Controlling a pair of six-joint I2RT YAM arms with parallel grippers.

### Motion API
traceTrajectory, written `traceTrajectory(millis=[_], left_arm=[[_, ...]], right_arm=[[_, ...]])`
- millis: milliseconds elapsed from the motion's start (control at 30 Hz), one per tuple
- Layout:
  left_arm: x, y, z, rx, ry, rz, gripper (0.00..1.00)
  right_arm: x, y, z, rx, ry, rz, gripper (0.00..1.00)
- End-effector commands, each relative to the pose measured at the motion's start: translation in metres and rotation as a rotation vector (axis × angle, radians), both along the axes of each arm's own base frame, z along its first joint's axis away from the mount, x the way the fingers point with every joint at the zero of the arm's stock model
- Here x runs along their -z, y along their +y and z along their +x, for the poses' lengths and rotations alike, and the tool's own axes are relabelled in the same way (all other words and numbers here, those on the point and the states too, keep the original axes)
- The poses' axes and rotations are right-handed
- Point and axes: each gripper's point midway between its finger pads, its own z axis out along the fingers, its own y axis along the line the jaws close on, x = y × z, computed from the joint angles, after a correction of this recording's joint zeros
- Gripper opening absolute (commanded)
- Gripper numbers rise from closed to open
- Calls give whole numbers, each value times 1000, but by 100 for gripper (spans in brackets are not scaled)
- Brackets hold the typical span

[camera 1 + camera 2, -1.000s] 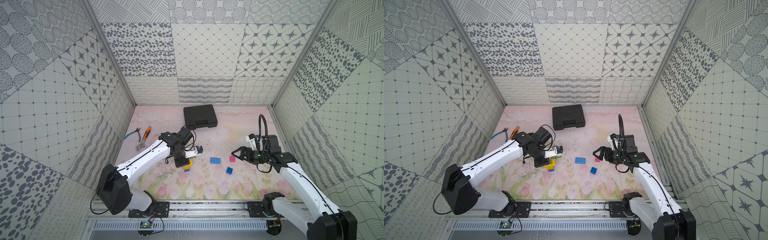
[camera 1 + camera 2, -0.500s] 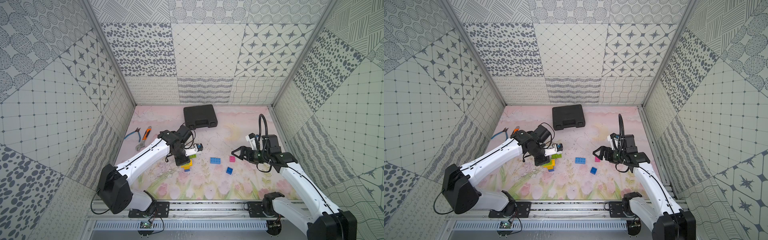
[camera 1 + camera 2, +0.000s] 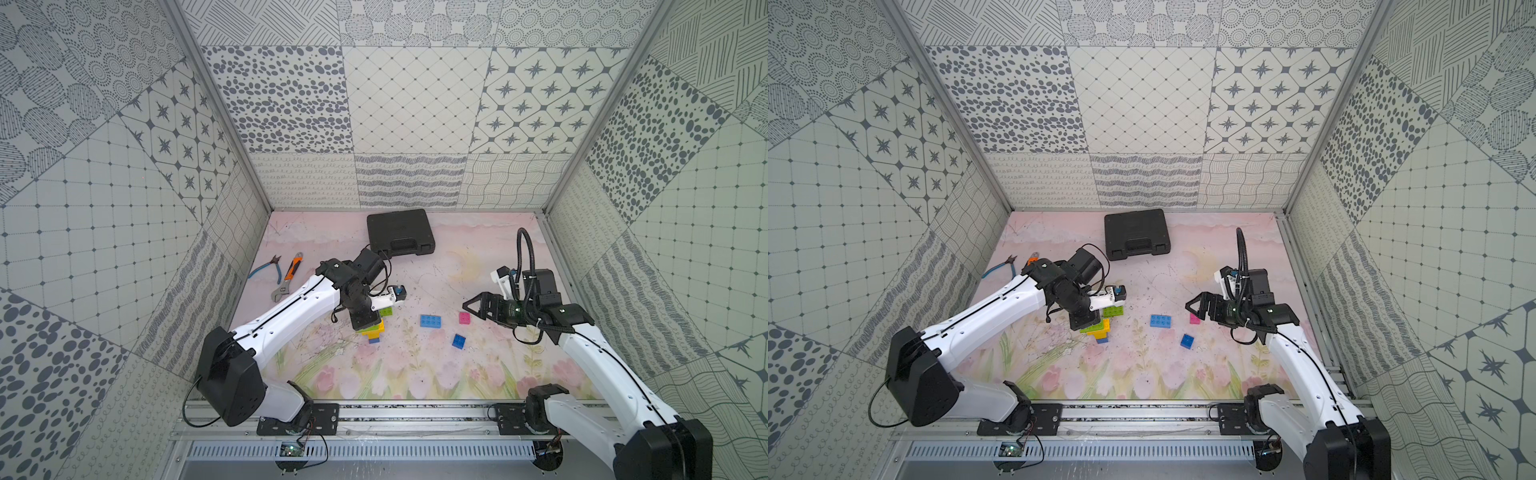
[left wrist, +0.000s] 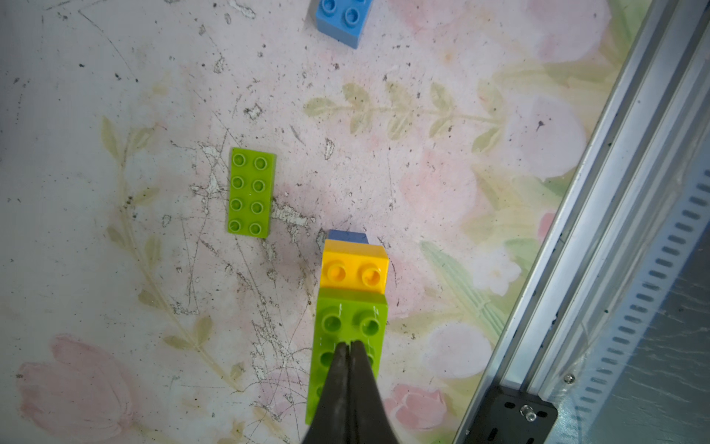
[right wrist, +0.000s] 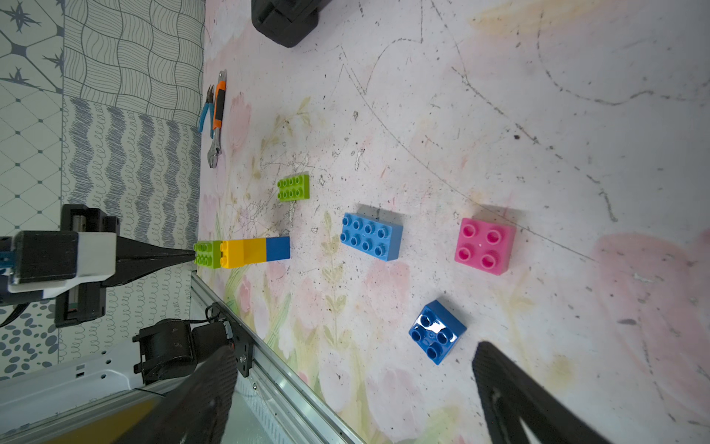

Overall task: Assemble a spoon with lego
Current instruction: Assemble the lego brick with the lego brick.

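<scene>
The spoon's stack (image 3: 372, 330) stands on the mat at centre left: a lime green oblong brick (image 4: 347, 313) on top, yellow (image 4: 353, 269) under it, dark blue (image 4: 347, 236) at the base. My left gripper (image 4: 349, 346) is shut, its tips pressed onto the green brick's studs and holding nothing. Loose lego lies around: a green oblong brick (image 4: 251, 192), a light blue oblong brick (image 5: 370, 236), a pink square (image 5: 484, 246) and a dark blue square (image 5: 436, 330). My right gripper (image 3: 467, 307) hangs open and empty beside the pink brick (image 3: 464, 318).
A black plastic case (image 3: 401, 232) lies at the back of the mat. An orange-handled wrench (image 3: 289, 276) and blue-handled pliers (image 3: 264, 268) lie at the left wall. The metal rail (image 3: 395, 411) runs along the front edge.
The left gripper has shifted slightly over the stack, and more of the loose green brick shows beside it. The right arm and the loose bricks have not moved.
</scene>
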Motion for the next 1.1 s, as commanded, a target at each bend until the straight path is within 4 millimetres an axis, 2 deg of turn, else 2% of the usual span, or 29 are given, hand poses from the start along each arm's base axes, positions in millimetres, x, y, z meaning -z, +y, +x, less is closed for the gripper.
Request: traceTrajectory(millis=[0,400,633,1067], left_arm=[[5,5,0,-10,14,28,0],[28,6,-9,-28,61,28,0],[32,6,-14,-34,77,10,0],[33,23,-24,-141,17,-15,0]], right_arm=[[-1,2,2,-16,-32,1,98],[0,2,2,-17,-32,0,98],[0,1,1,-15,-31,1,98],[-1,2,1,-17,-42,3,98]])
